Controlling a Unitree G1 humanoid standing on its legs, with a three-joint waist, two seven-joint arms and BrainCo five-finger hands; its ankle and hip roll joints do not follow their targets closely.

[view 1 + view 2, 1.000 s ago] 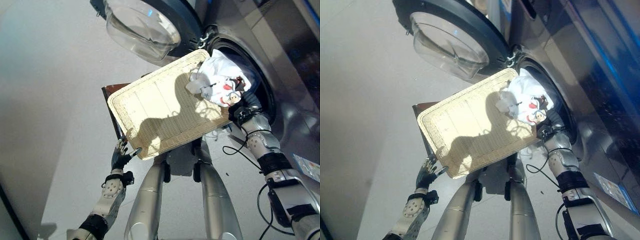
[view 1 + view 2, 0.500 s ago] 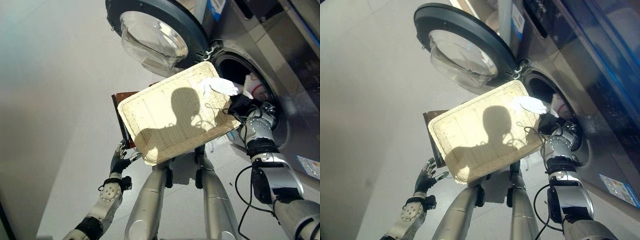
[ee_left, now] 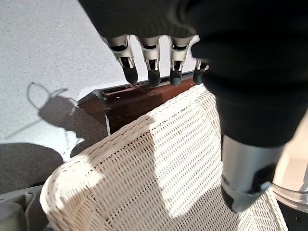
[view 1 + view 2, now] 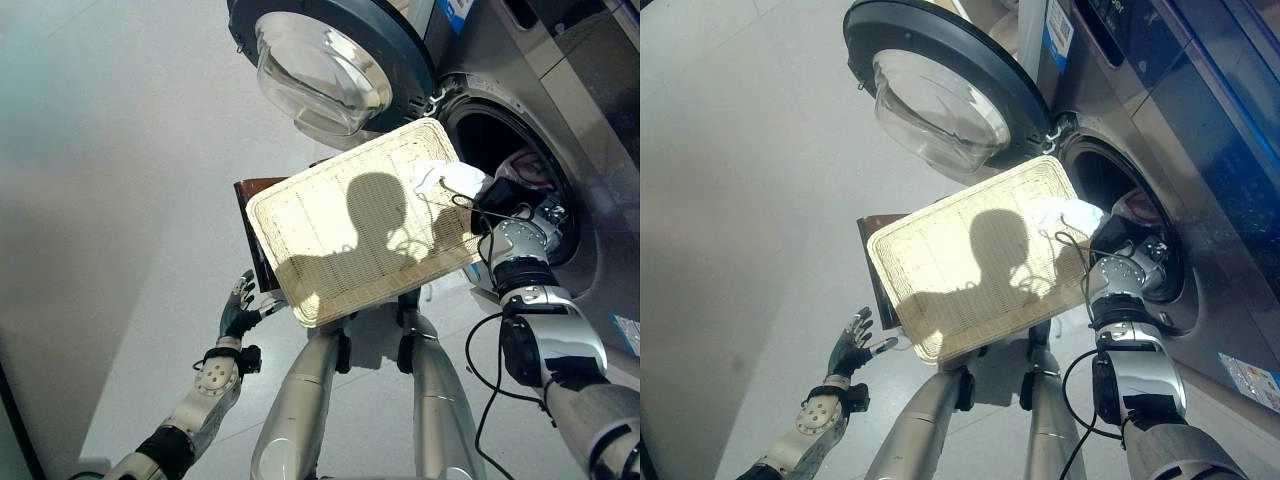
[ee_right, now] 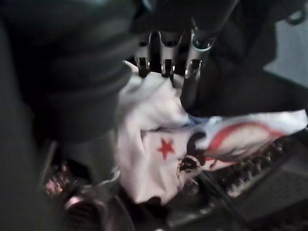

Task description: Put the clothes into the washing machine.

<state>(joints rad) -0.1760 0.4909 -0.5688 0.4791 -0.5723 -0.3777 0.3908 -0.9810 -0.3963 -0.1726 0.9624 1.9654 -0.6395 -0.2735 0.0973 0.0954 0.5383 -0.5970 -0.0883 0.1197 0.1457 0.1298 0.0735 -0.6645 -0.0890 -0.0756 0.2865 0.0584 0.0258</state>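
A white garment with a red star print (image 5: 159,144) trails from the far right corner of the wicker basket (image 4: 340,240) into the washing machine's drum opening (image 4: 505,140). My right hand (image 4: 503,197) is at the drum's rim, its fingers (image 5: 166,60) opening at the garment's folds. More cloth (image 4: 530,165) shows inside the drum. My left hand (image 4: 238,315) hovers by the basket's near left corner, its fingers (image 3: 153,72) straight and spread, holding nothing.
The machine's round door (image 4: 320,60) with its glass bowl hangs open above the basket. A dark brown board (image 4: 250,215) lies under the basket's left edge. Grey floor stretches off to the left.
The camera has shifted. The bundle of white clothes left the basket's far corner and went with my right hand into the drum. My left hand kept its fingers spread beside the basket's corner.
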